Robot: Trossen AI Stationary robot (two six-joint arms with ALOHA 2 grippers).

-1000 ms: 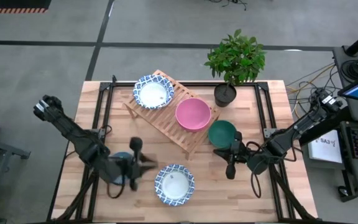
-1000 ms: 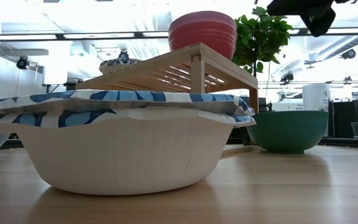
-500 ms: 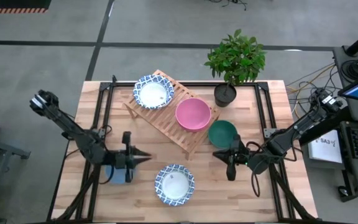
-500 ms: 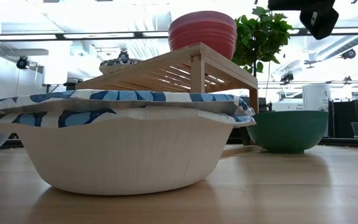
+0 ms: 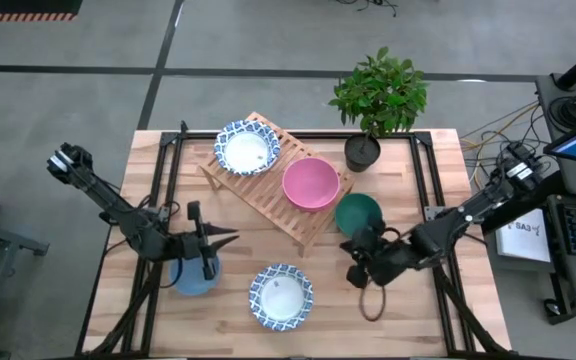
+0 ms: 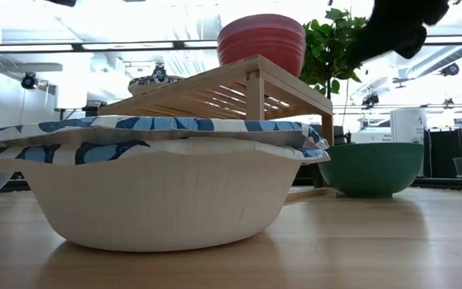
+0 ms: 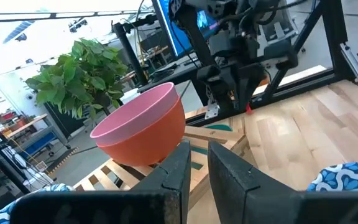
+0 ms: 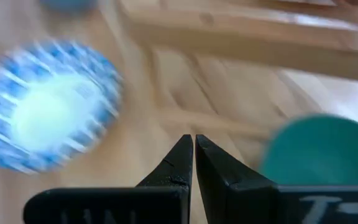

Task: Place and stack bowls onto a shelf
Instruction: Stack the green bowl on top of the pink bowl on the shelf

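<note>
My left gripper (image 5: 230,238) is shut and empty. It hovers over the table's left half, just past the plain blue bowl (image 5: 192,278), which sits on its base on the table. My right gripper (image 5: 356,270) is shut and empty, and hangs just on the near side of the green bowl (image 5: 356,213). A white bowl with a blue rim (image 5: 280,296) rests near the front edge. The wooden shelf (image 5: 258,195) carries another white and blue bowl (image 5: 247,147) and the pink bowl (image 5: 311,183). In the left wrist view the pink bowl (image 7: 143,127) sits ahead of my fingers.
A potted plant (image 5: 378,95) stands at the far edge, right of the shelf. The low view shows the front bowl (image 6: 159,185) filling the foreground and the green bowl (image 6: 371,168) beside the shelf's leg. Bare wood lies along the table's right side (image 5: 438,200).
My left gripper has drawn back from over the blue bowl, toward the far edge, and turned level, so more of that bowl shows. My right gripper has sunk a little and turned in place. No bowl has shifted.
</note>
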